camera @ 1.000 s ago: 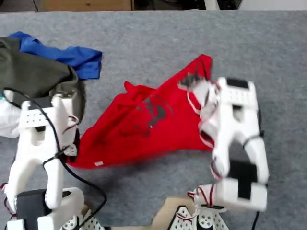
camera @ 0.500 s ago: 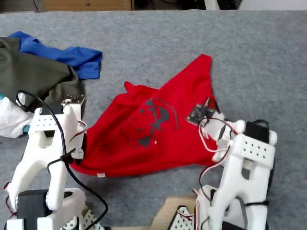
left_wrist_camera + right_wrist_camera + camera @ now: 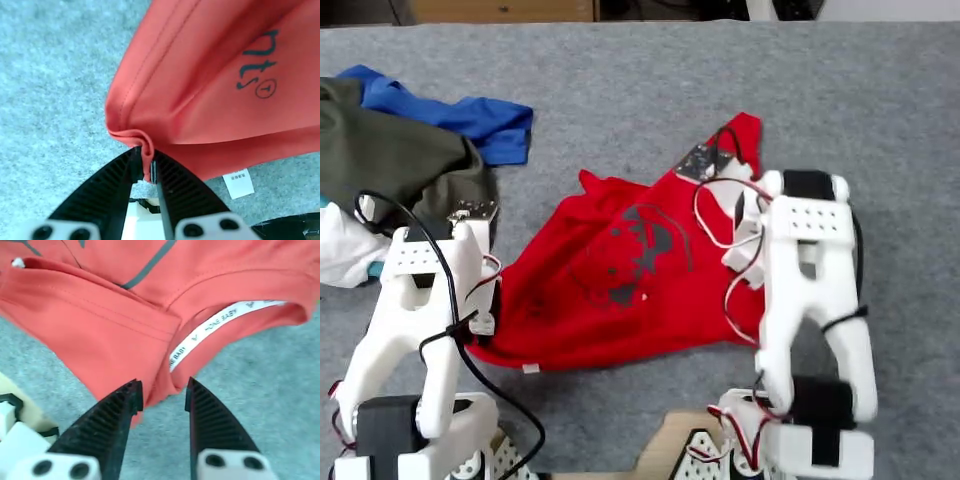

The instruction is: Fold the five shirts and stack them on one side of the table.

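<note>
The left gripper (image 3: 145,170) is clamped on a bunched corner of the red shirt (image 3: 610,280), which lies rumpled on the grey table (image 3: 620,80). The right gripper (image 3: 162,395), jaws parted, hangs over the shirt's collar edge, its arm stretched forward. At the far left, a blue shirt (image 3: 470,120) and an olive shirt (image 3: 390,150) lie heaped.

Mid-table: red shirt (image 3: 620,270) w/ dark print is lying unfolded and crumpled, print side up, collar label showing, one hem corner bunching into a tight fold. Blue shirt (image 3: 470,120), olive shirt (image 3: 390,150) and white shirt (image 3: 340,250) are sitting heaped at table's left edge, olive overlapping blue.
</note>
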Controlling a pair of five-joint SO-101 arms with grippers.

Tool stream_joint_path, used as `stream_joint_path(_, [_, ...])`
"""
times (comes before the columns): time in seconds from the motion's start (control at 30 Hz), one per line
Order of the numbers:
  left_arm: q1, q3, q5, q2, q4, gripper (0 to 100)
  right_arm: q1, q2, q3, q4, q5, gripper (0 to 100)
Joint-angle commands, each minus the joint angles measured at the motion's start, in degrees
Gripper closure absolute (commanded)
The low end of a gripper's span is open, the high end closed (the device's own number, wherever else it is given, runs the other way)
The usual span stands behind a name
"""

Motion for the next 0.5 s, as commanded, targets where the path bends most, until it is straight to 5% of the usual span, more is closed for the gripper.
stream_joint_path(0.0, [0.26,0.79,0.53,-1.10,0.00,98,-1.36,2.33,-2.86,0.70,-2.73,85.1])
stream_joint_path(0.47, [0.35,1.67,0.62,-1.10,-0.09,98,-0.92,23.43,-8.22,-7.74,-4.22,85.2])
